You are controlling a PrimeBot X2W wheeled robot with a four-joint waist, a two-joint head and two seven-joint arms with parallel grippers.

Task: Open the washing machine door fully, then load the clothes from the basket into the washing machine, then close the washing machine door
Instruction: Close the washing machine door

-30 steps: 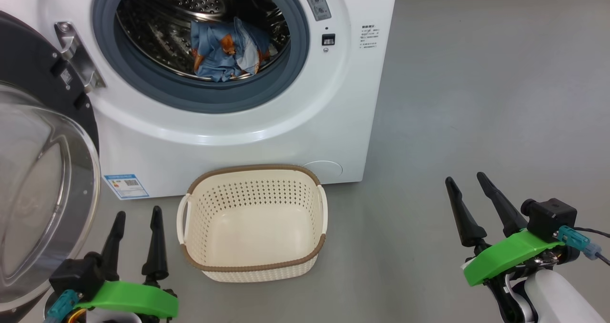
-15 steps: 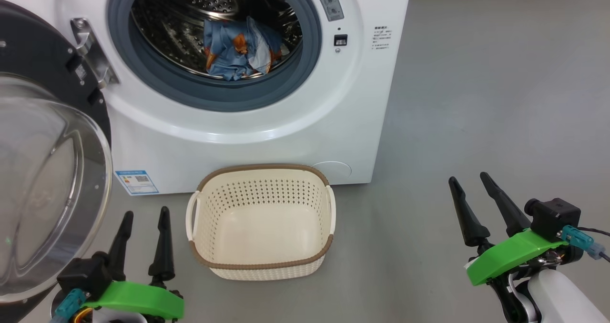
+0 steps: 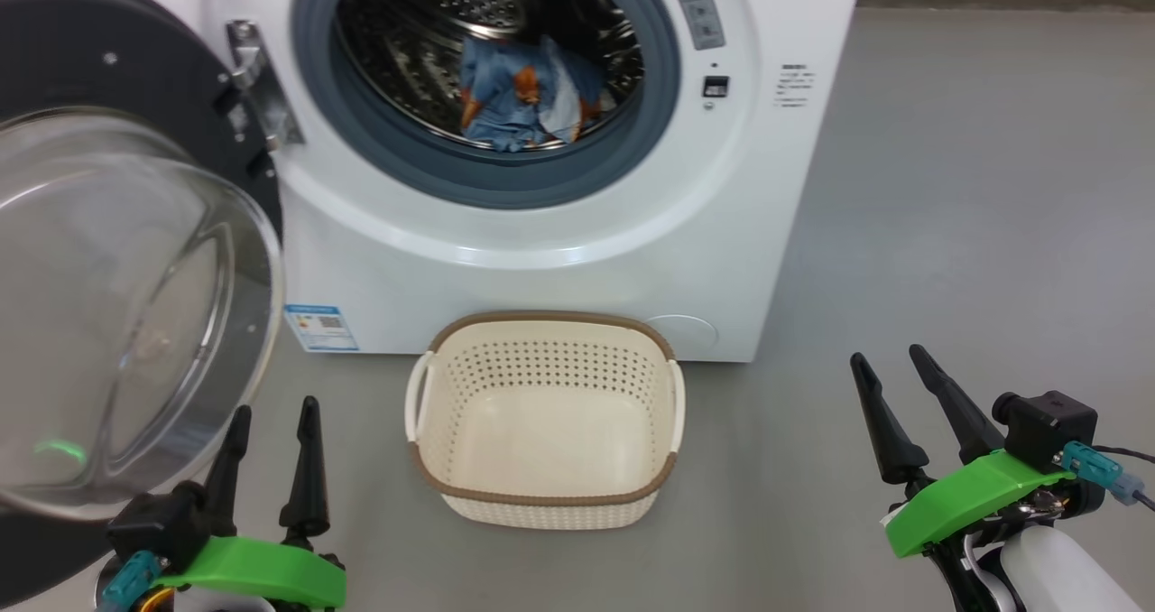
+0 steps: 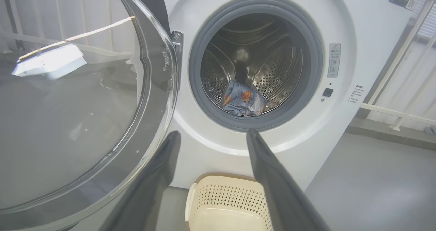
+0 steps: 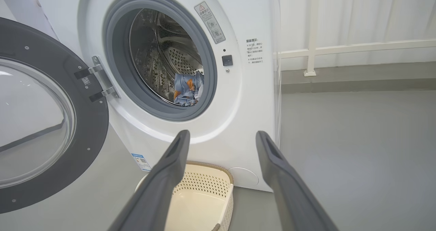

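Washing machine [image 3: 559, 260]: seen across the upper middle of the head view; its round opening is uncovered and ringed by a grey gasket [image 3: 505, 179].
Washing machine door [image 3: 126, 305]: swung wide open at the left of the frame; carried on a metal hinge [image 3: 262, 79] at the opening's left edge; its clear glass bowl is turned toward the camera.
Clothes [image 3: 528, 97]: light blue fabric with orange-brown print is bunched inside the steel drum [image 3: 406, 43], low in the opening, behind the gasket.
Basket [image 3: 541, 496]: set on the grey floor [image 3: 974, 188] just in front of the machine's base, at the lower middle of the frame; its bare cream bottom is seen.
Blue label [image 3: 320, 327]: stuck low on the machine's front, up and left of the basket.
Left gripper [image 3: 274, 409]: found at the lower left, just beside the door's glass bowl; released, fingers parted, nothing grasped.
Right gripper [image 3: 886, 356]: found at the lower right, well apart from the basket; released, fingers parted, nothing grasped.
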